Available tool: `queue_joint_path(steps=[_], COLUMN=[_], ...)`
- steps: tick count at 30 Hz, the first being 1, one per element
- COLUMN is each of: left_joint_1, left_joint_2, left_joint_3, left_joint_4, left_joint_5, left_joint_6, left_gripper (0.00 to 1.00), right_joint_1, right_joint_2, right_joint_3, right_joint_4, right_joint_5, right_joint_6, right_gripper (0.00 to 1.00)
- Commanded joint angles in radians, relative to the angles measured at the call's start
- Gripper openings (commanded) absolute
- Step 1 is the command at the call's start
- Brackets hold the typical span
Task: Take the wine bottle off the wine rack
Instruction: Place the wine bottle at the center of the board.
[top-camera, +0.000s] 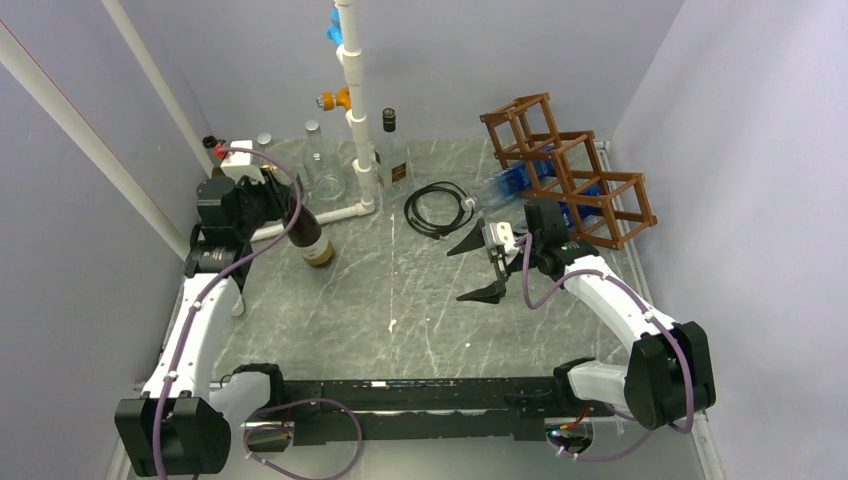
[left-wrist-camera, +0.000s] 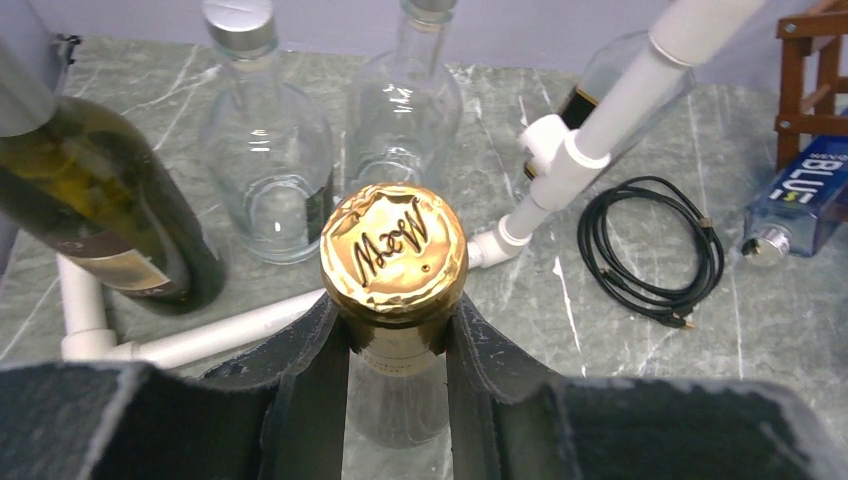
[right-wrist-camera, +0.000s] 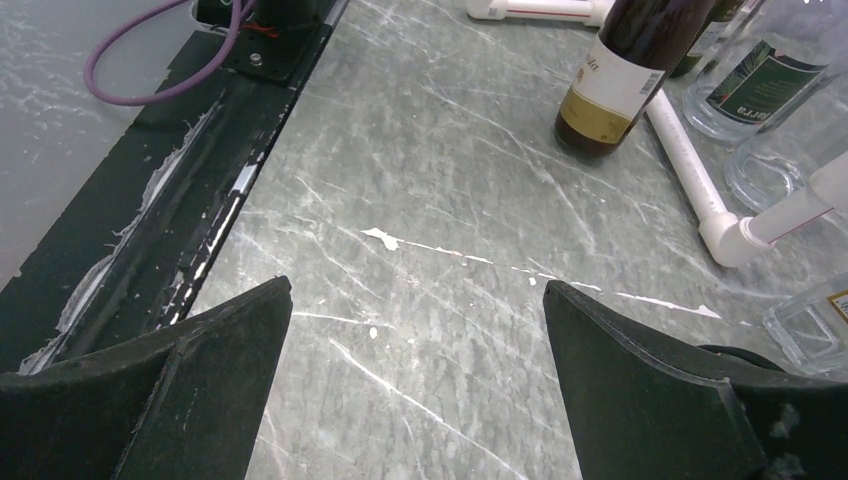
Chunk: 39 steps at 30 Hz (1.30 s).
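A dark wine bottle (top-camera: 313, 237) with a gold foil cap (left-wrist-camera: 393, 250) hangs slightly tilted at the left of the table, its base just above the marble top (right-wrist-camera: 590, 130). My left gripper (top-camera: 292, 196) is shut on its neck just below the cap, one finger on each side (left-wrist-camera: 395, 318). The reddish-brown wine rack (top-camera: 572, 172) sits at the back right, seen also as a corner of the rack (left-wrist-camera: 805, 70). A blue bottle (top-camera: 513, 186) lies in it. My right gripper (top-camera: 456, 275) hangs open over the middle of the table, nothing between its fingers (right-wrist-camera: 417, 292).
A black cable coil (top-camera: 437, 208) lies in front of the rack. A white PVC pipe stand (top-camera: 357, 110) rises at the back centre, with clear glass bottles (left-wrist-camera: 265, 140) and a dark bottle (top-camera: 392, 150) around it. Another green bottle (left-wrist-camera: 100, 210) leans at far left.
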Motion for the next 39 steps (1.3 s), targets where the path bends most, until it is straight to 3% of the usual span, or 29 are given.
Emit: queue_joint_path(steps=[1,39], left_joint_1=[0.044,0.065], left_joint_2=[-0.054,-0.037], left_joint_3=[0.128,0.200], left_joint_4=[0.239,0.170], left_joint_5=[-0.028,-0.222], left_joint_6=[-0.028,0.140], left_gripper=[0.00,0.00], right_joint_1=[-0.003,-0.003], right_joint_2=[-0.017,-0.008], right_joint_3=[0.043,0.051], right_joint_4=[0.001,-0.034], right_joint_5=[-0.020,-0.018], right_joint_6=[-0.039,-0.079], right_gripper=[1.00,1.00])
